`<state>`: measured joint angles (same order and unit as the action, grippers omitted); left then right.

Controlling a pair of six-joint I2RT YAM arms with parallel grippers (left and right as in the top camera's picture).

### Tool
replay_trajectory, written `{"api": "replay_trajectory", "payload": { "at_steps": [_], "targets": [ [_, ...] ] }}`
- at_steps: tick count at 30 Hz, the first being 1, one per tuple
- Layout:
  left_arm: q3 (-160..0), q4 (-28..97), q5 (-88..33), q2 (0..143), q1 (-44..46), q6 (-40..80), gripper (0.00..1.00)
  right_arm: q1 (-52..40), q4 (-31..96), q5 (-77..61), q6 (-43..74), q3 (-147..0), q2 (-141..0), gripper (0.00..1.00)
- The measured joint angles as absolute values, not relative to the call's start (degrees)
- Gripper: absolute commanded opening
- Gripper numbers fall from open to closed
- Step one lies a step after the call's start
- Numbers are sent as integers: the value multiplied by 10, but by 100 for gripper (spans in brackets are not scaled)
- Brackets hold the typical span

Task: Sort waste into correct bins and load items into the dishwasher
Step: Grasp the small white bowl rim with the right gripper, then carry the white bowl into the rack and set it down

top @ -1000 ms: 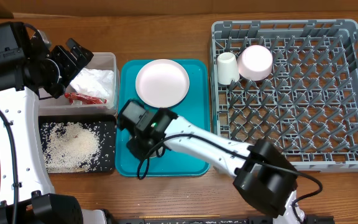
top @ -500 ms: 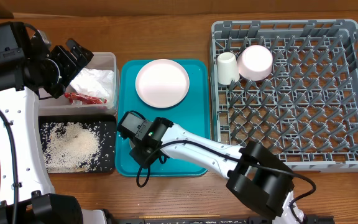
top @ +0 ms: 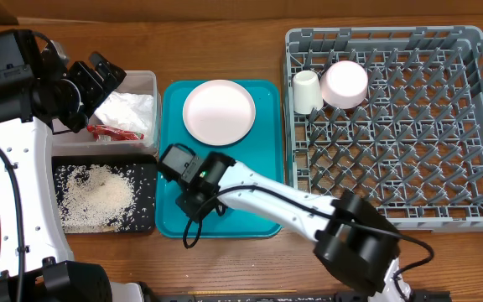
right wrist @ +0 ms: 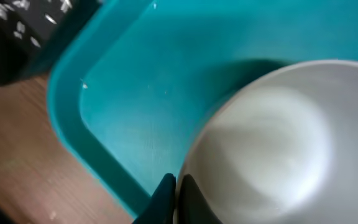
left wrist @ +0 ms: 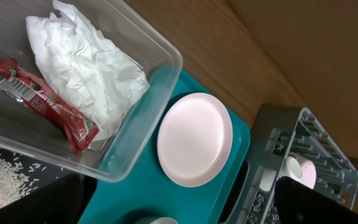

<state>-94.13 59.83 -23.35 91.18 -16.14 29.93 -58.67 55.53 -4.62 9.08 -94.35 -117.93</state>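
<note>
The right gripper (right wrist: pixel 171 186) has its 2 fingers pinched together on the rim of the grey-white bowl (right wrist: pixel 272 143), which sits near the front left corner of the teal tray (right wrist: pixel 135 81). The left gripper (top: pixel 107 74) hangs spread wide and empty over the clear tub (top: pixel 148 80) by the table's left edge. A white napkin (top: pixel 128 109) and a red wrapper (top: pixel 116 132) lie inside the tub. The pink plate (top: pixel 218 111) rests at the tray's back edge.

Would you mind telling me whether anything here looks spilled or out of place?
A few whitish specks, likely stray rice grains, lie on the teal tray near the grey-white bowl, outside the black tray that holds the rest. Nothing else stands out.
</note>
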Motion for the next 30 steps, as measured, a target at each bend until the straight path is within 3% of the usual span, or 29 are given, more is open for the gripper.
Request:
{"api": "replay_trajectory", "payload": {
  "at_steps": [5, 11, 23, 30],
  "targets": [
    [-941, 598, -234, 912, -161, 299, 100, -546, 575, -61, 113, -953, -1100, 4],
    [-941, 598, -233, 912, -161, 299, 100, -399, 612, -171, 126, -968, -957, 4],
    [-941, 598, -233, 912, -161, 299, 100, -42, 634, -627, 10, -909, -917, 4],
    [-941, 598, -234, 912, -161, 299, 100, 81, 481, -805, -53, -738, -917, 4]
  ]
}}
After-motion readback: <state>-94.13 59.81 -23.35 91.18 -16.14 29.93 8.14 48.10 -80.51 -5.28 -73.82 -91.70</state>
